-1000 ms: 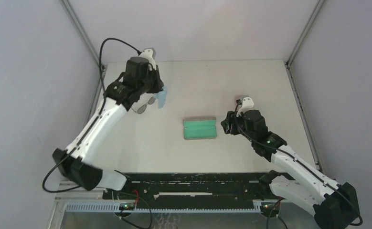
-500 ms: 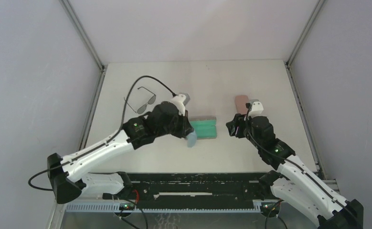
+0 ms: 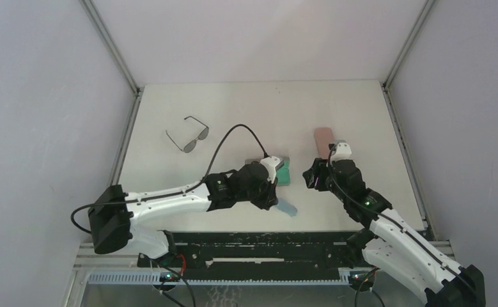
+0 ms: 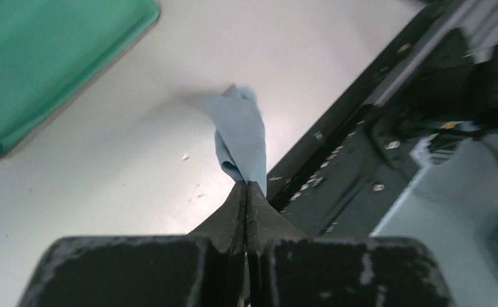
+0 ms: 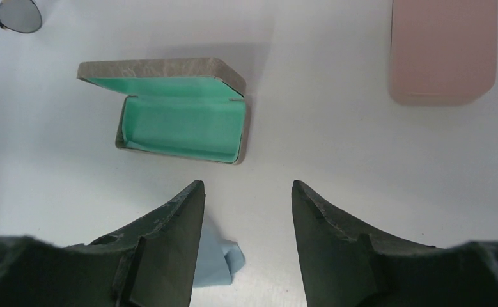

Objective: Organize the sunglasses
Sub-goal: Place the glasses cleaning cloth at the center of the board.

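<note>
Left gripper [image 4: 247, 192]: pinched tight on a soft light blue cloth [image 4: 240, 131]. The cloth dangles from the tips. Its free end is at or just off the white table [image 3: 361, 109]; cannot tell which.

Landmark: the grey-brown oblong case [image 5: 182, 121], lid open, mint-green lining bare, nothing inside.

Change over the last second: the left arm has swung the cloth from beside the sunglasses, far-left of the case, past the case's left end. It is now on the case's near side by the right corner, close to the table's near edge.

The thin black wire-framed sunglasses with dark lenses [image 3: 188, 135] have not shifted. They lie well apart from the case, far-left of it, temples apparently unfolded, now with nothing beside them. Only one pair shows in the overhead view.

Right gripper [image 5: 246, 188]: spread wide, holding nothing, hovering at the case's right side much as it was.

A smooth pink oblong case [image 5: 441, 51], shut, lies beyond and right of the open case.

Reading: with the cloth carried clear, the glasses are free to grasp and the open case looks ready for them. Packing is not yet begun. The cloth probably needs setting down first.
</note>
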`<action>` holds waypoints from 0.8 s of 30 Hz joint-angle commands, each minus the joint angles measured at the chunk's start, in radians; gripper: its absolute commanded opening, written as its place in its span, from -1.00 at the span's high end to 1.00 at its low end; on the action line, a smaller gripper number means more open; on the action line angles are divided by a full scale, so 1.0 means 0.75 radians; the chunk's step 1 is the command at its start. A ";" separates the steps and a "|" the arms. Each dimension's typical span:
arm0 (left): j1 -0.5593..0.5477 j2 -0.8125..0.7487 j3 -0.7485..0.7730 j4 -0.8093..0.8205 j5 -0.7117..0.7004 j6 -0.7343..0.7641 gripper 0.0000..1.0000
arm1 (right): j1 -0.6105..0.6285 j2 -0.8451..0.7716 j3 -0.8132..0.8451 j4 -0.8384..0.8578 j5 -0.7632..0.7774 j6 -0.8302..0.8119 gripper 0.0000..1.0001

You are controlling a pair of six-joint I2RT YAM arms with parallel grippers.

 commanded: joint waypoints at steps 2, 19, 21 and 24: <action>0.041 0.062 -0.206 0.171 -0.045 -0.013 1.00 | 0.000 0.064 0.002 0.005 -0.015 0.037 -0.05; 0.145 0.026 -0.522 0.275 -0.092 -0.023 0.46 | 0.149 0.247 0.044 -0.126 -0.030 0.094 0.02; 0.154 -0.002 -0.546 0.285 -0.094 -0.028 0.33 | 0.195 0.265 0.044 -0.137 -0.052 0.106 0.06; 0.168 -0.054 -0.571 0.305 -0.096 -0.032 0.22 | 0.257 0.300 0.044 -0.148 -0.061 0.129 0.14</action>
